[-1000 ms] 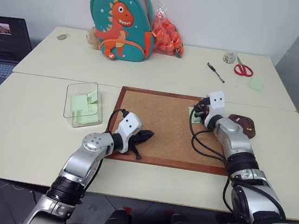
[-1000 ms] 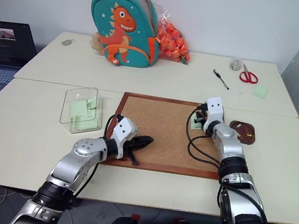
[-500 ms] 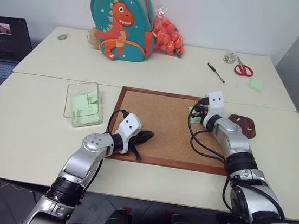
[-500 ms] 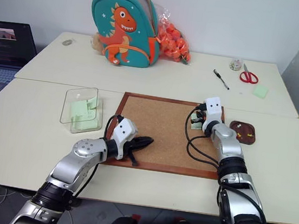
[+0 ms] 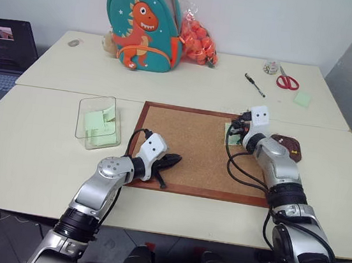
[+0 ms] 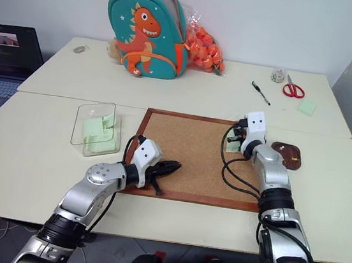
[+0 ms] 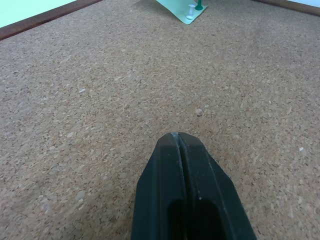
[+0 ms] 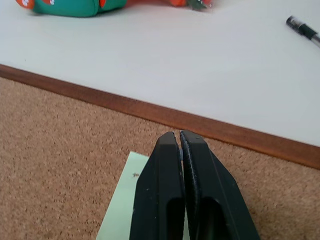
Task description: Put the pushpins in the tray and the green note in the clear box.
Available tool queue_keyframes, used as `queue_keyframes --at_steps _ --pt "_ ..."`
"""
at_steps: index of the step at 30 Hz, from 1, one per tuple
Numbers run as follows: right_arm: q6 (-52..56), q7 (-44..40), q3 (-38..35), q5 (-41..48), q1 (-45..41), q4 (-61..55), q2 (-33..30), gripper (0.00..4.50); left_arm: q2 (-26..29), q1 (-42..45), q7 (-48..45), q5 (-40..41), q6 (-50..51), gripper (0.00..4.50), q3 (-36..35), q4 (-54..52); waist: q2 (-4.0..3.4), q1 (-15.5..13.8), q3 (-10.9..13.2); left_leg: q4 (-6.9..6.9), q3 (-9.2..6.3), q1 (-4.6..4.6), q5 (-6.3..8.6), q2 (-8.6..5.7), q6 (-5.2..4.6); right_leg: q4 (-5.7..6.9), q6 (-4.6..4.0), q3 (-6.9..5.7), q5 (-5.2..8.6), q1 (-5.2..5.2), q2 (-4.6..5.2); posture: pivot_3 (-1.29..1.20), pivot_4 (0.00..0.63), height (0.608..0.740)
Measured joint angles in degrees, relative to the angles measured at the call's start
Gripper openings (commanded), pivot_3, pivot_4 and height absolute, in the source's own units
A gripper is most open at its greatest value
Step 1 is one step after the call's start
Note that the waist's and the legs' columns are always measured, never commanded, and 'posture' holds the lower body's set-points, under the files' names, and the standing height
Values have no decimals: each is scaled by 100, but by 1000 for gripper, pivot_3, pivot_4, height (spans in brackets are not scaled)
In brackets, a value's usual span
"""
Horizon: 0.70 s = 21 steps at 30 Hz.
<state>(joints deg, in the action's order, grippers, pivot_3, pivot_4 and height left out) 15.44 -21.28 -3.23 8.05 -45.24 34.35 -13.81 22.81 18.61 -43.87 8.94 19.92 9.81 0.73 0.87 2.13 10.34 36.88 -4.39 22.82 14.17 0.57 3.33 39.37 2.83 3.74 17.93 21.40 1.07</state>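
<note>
The pale green note (image 8: 122, 205) lies on the corkboard (image 5: 188, 139) near its far right corner. Two pushpins (image 7: 194, 11), one green and one white, stand in the note's corner. My right gripper (image 8: 178, 135) hovers just over the note, shut, and a small pale pin shows between its tips. To its right sits the dark brown tray (image 6: 289, 148) with a yellow pushpin (image 6: 296, 159) in it. My left gripper (image 5: 175, 160) rests shut and empty on the corkboard's near left part. The clear box (image 5: 82, 123) stands left of the board with green paper inside.
On the far table are a dinosaur backpack (image 5: 144, 25), a bag of orange balls (image 5: 198, 41), a pen (image 5: 254, 84), red scissors (image 5: 287, 81) and a green block of notes (image 5: 302, 99). A laptop (image 5: 3, 46) sits at the far left.
The right hand has barely shifted above the green note. The left arm has not moved.
</note>
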Motion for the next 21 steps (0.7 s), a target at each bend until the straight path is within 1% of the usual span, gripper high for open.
queue_keyframes --at_steps 10,13,15,16,17,20,21 --pt "19 12 -25 32 162 -542 -15 8 -1 2 -7 0 10 0 0 -4 0 -1 0 0 -1 1 0 0 0 0 0 -1 0 0 0 0 150 740" --pt "231 17 -141 116 409 -1267 -192 8 -9 -8 -15 2 12 0 14 -25 0 -22 0 -1 -4 3 0 3 0 -3 0 0 0 0 2 0 150 740" --pt "592 40 -354 254 734 -2108 -430 8 -6 -44 -21 3 25 0 38 -79 -2 -36 -1 -3 -7 6 1 5 0 -11 0 -3 0 -3 6 0 150 740" --pt "691 53 -417 282 816 -2290 -479 8 -6 -44 -21 3 26 0 42 -80 -4 -36 -3 -4 -7 7 1 4 0 -16 0 -3 0 -4 6 0 150 740" --pt "940 81 -552 372 1117 -2805 -623 8 -2 -54 -24 4 31 0 44 -98 -9 -37 -6 -7 -6 7 1 3 0 -24 0 -4 0 -6 6 0 150 740" --pt "1294 152 -727 481 1531 -3372 -764 8 13 -77 -25 4 36 0 22 -109 -12 -31 -7 -10 -4 5 1 1 -1 -28 0 -2 0 -8 5 0 150 740" --pt "1481 188 -839 520 1795 -3666 -857 8 8 -70 -28 4 57 0 28 -109 -17 -31 -11 -9 -3 6 1 0 -1 -28 0 -2 0 -8 5 0 150 740"
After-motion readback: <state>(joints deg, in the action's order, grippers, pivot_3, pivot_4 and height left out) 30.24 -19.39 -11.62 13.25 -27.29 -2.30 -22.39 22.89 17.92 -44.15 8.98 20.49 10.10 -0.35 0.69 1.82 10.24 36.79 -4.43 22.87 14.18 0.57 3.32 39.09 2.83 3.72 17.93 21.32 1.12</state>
